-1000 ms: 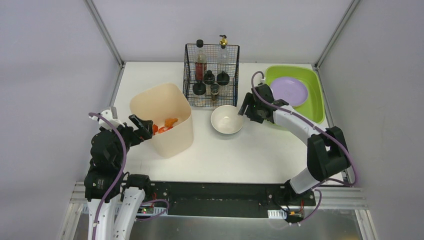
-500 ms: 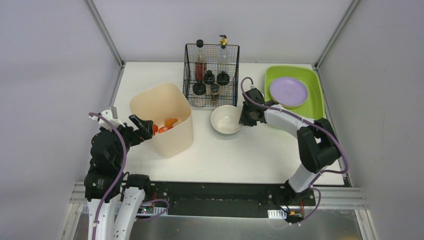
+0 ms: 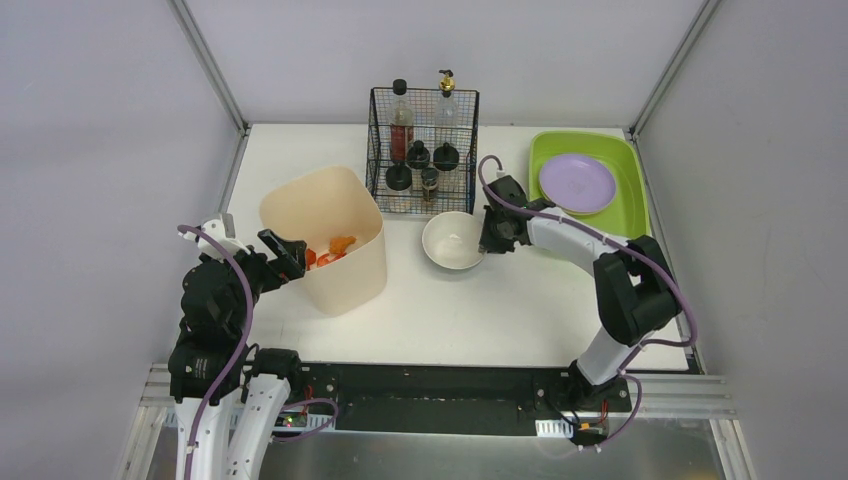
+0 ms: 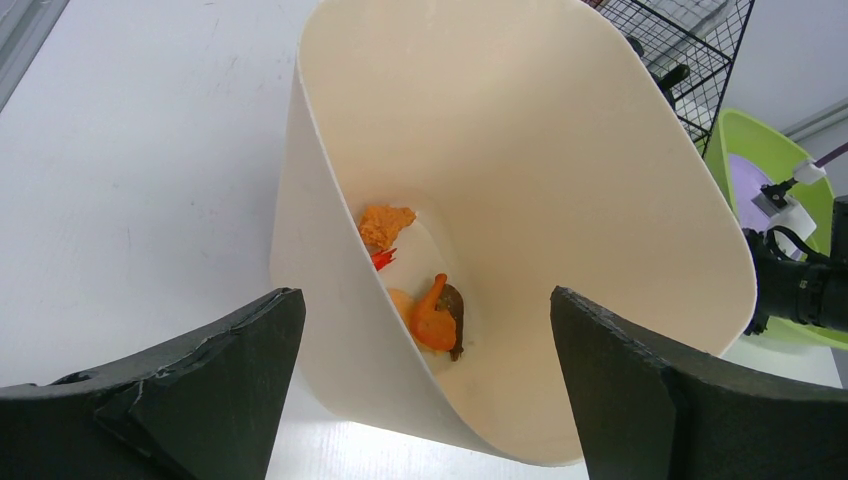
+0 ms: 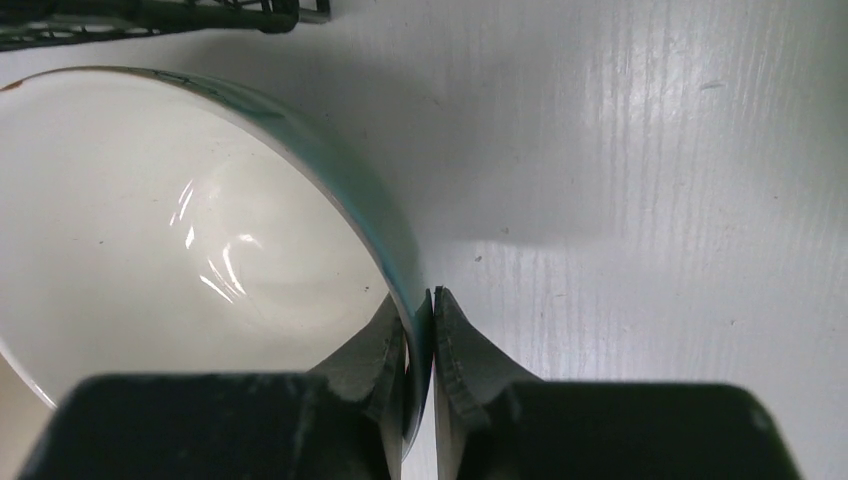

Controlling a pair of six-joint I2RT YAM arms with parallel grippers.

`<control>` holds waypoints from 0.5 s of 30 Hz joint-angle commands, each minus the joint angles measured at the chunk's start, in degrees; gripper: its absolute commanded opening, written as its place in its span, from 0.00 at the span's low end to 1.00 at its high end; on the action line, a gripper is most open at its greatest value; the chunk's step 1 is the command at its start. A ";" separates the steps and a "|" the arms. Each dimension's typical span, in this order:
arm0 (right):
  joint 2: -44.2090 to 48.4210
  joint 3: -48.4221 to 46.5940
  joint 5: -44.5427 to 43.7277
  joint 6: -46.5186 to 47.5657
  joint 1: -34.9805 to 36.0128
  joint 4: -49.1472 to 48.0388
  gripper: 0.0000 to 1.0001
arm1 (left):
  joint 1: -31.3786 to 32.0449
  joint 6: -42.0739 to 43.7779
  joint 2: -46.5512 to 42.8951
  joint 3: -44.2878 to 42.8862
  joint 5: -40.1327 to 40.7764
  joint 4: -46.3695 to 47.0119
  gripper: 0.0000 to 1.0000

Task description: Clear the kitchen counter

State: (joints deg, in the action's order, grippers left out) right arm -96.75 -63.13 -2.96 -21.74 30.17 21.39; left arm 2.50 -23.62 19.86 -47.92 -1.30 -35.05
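On the white kitchen counter [image 3: 500, 310] stands a white bowl [image 3: 452, 240] with a teal outside [image 5: 180, 230]. My right gripper [image 3: 487, 235] is shut on the bowl's right rim [image 5: 420, 310], one finger inside and one outside. My left gripper [image 3: 290, 255] stands open at the near left side of a cream bin [image 3: 350, 285]. In the left wrist view, its fingers sit wide on either side of the bin's near corner [image 4: 425, 300] without touching it. Orange food scraps [image 4: 432, 315] lie at the bin's bottom.
A black wire rack [image 3: 422, 150] holding several bottles stands just behind the bowl. At the back right is a lime-green tub [image 3: 625, 215] with a purple plate [image 3: 576, 183] in it. Grey walls and metal rails frame the counter.
My right gripper moved down at the bowl and shut on its right rim. The left arm has not moved.
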 commanded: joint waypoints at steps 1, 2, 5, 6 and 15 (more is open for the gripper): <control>6.28 -1.35 1.78 1.16 1.03 3.16 0.00 | -0.63 -0.80 0.09 -0.10 -0.82 1.03 0.97; 7.72 -1.00 1.84 1.14 1.09 3.48 0.00 | -0.64 -0.82 0.13 -0.15 -0.88 1.02 0.97; 12.82 -0.22 1.67 1.26 1.09 4.88 0.00 | -0.59 -0.82 0.15 -0.13 -0.94 1.03 0.97; 14.63 -0.05 1.34 1.26 1.11 5.41 0.00 | -0.58 -0.82 0.14 -0.15 -0.98 1.03 0.97; 26.46 -2.05 -5.58 1.86 0.64 11.28 0.00 | -0.61 -0.99 0.09 -0.15 -1.08 1.03 0.97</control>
State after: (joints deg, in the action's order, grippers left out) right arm -75.96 -61.08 -5.39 -19.38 31.11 32.67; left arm 2.50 -23.62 19.86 -47.92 -1.34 -35.05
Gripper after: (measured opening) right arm 0.126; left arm 0.971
